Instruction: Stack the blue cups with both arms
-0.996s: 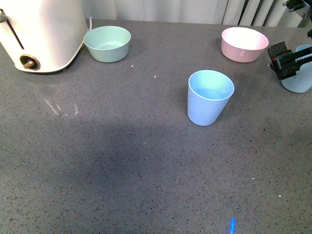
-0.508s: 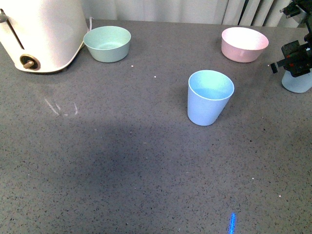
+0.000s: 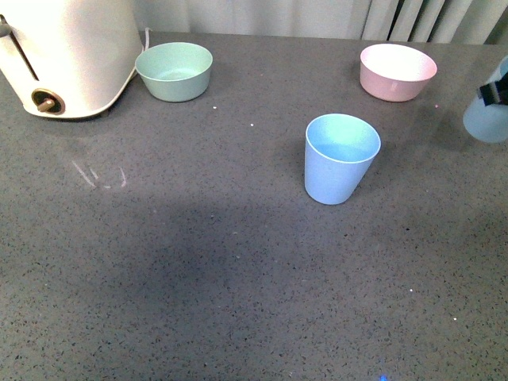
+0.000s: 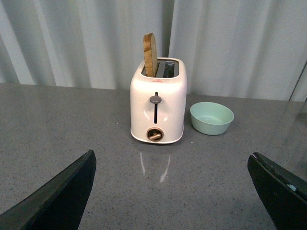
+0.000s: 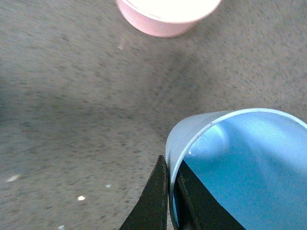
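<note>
Fingers [image 5: 157, 201] of our right arm clench the rim of one blue cup [image 5: 240, 163], at the far right of the front view near the pink bowl [image 3: 398, 71]. The other blue cup [image 3: 341, 159] stands upright in the middle of the bench [image 3: 198, 262], well apart. We hold our left fingers [image 4: 60, 191] spread wide, grasping nothing, facing the toaster [image 4: 158, 108].

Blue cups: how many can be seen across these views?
2. One blue cup stands upright mid-table; the second blue cup is at the front view's right edge, partly cut off, its rim pinched by the right claw. No others visible.
</note>
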Action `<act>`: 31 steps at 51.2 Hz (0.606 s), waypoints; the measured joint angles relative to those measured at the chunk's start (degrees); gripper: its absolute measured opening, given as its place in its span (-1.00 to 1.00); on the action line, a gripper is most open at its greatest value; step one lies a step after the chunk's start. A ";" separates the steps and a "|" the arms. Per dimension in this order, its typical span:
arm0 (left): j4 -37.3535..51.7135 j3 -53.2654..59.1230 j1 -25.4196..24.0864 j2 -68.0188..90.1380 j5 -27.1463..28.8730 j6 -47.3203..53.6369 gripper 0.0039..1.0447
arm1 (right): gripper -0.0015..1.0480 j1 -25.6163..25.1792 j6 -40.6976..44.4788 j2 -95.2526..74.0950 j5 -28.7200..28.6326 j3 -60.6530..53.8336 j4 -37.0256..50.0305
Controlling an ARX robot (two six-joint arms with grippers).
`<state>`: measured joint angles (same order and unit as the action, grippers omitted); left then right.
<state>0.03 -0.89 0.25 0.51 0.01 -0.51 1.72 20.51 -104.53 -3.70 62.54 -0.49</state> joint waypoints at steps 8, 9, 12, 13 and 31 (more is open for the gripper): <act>0.00 0.00 0.00 0.00 0.00 0.00 0.84 | -0.97 5.44 -0.20 10.23 -7.04 -2.36 -3.67; 0.00 0.00 0.00 0.00 0.00 0.00 0.84 | -0.97 6.29 -0.35 11.15 -7.41 -2.40 -3.96; 0.00 0.00 0.00 0.00 0.00 0.00 0.84 | -0.97 9.29 -1.03 13.31 -8.41 -2.43 -4.96; 0.00 0.00 0.00 0.00 0.00 0.00 0.84 | -0.97 10.16 -1.16 13.62 -8.50 -2.43 -5.14; 0.00 0.00 0.00 0.00 0.00 0.00 0.84 | -0.97 20.74 -3.19 9.29 -7.61 -2.43 -4.94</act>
<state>0.03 -0.89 0.25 0.51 0.01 -0.51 22.46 17.32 -95.24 -11.31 60.12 -5.43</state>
